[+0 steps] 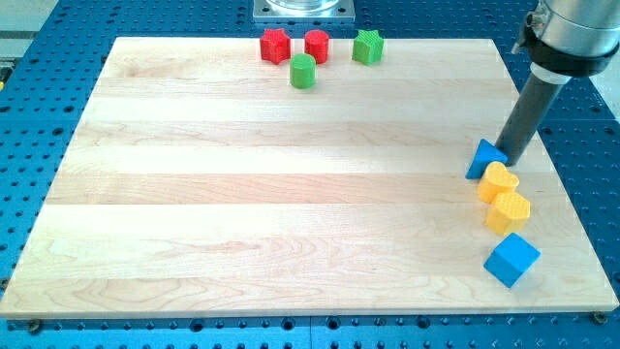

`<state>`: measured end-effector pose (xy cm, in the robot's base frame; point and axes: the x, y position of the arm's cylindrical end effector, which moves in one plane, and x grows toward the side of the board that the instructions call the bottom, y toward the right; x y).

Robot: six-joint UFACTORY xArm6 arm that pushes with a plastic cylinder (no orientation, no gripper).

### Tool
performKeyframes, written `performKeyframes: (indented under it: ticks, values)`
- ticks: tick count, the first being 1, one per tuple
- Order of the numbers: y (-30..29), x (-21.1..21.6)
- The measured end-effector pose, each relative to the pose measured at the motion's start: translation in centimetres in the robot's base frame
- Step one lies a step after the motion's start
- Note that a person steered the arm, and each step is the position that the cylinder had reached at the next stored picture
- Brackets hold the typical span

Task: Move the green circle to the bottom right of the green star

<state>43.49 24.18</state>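
Behind blue triangle (483, 158), my tip (508, 161) half-hidden

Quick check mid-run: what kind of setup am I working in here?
Likely a lab bench rig: a wooden board lies on a blue perforated base plate, with small coloured blocks such as the green circle, and my tip.

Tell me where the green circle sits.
The green circle sits near the view's top, just below the red star and red circle, left of the green star.
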Motion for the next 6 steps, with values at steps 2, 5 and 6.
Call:
performKeyframes:
  ticks: [2, 5, 6]
  values:
    - [-10.8, -4.7]
    - [-27.6, -14.9]
    - [-26.0, -17.7]
